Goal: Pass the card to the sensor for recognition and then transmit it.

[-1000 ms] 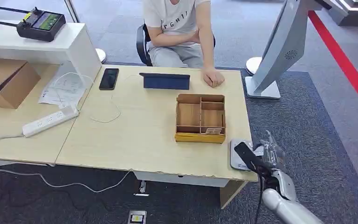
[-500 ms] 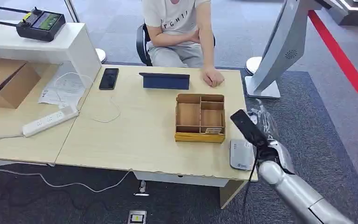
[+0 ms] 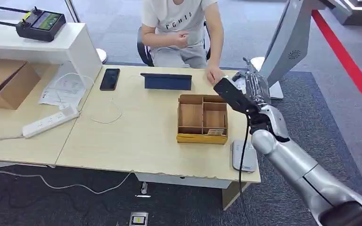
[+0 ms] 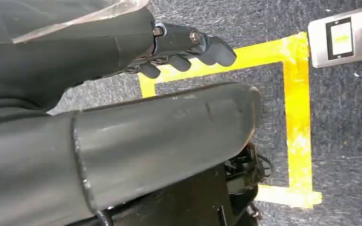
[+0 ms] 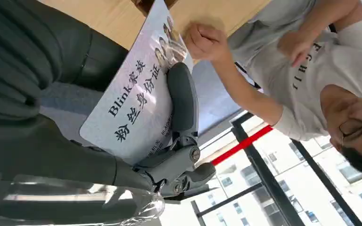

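Note:
My right hand is raised above the table's far right corner, just right of the person's hand resting on the tabletop. It grips a white card with printed text, a finger lying across its face. In the right wrist view the card's far end is close to the person's fist. The grey card sensor lies flat at the table's near right edge, below and behind my forearm. My left hand hangs over the carpet, holding nothing, fingers loosely bent.
A person sits at the table's far side. A wooden divided box stands left of my arm, with a blue tablet case and a phone beyond it. A white kiosk stand rises at the right. A power strip lies far left.
My right hand has lifted the card off the sensor at the near right edge and carried it up and away toward the person's hand. The person has raised the other fist to the chest.

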